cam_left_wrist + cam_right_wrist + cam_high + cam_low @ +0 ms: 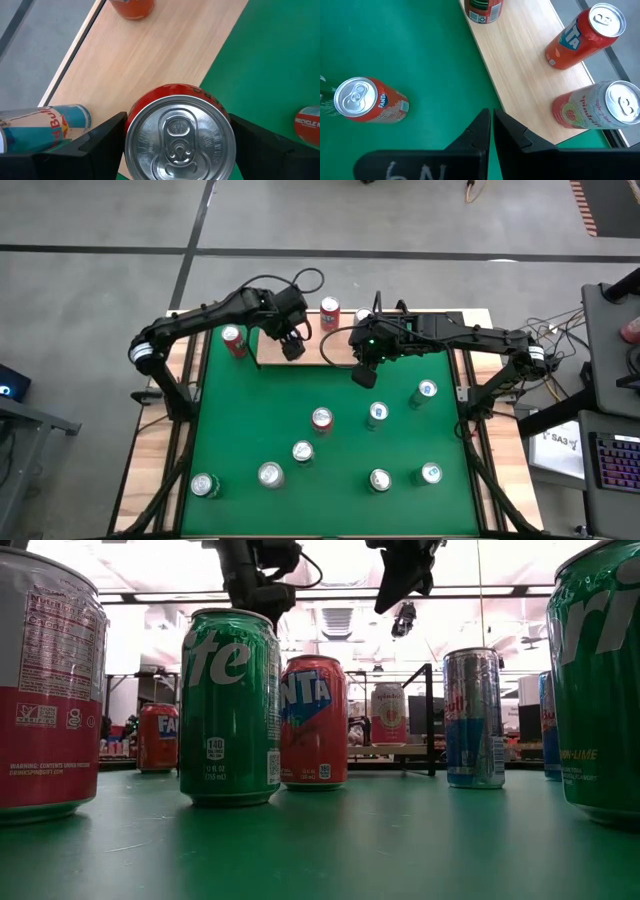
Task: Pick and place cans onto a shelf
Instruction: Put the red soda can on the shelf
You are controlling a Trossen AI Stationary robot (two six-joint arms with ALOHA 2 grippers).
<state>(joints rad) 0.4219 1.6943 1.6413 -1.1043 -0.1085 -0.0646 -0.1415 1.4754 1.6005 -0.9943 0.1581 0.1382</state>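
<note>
The shelf [330, 348] is a light-wood board at the green table's far edge. Standing on it are a red can [329, 311], a pink-white can [600, 110] and a blue-silver can [45, 130]. My left gripper [291, 347] is over the shelf's near edge, its fingers on either side of a red can with a silver top [180, 135]. In the high view the gripper hides this can. My right gripper [362, 375] hangs shut and empty above the green cloth, just near of the shelf [530, 75]. My left gripper has the red can between its two fingers [100, 142], which lie against opposite sides of the can's upper wall [131, 125] by the rim. The fingers come steeply from above. The can stands upright over the shelf's near edge. Its bottom is hidden.
Several cans stand spread over the green table's near half, among them a red one [322, 418] and a green one [230, 705]. Another red can [234, 340] stands just left of the shelf. A black wire upright [430, 720] rises at the shelf's right end.
</note>
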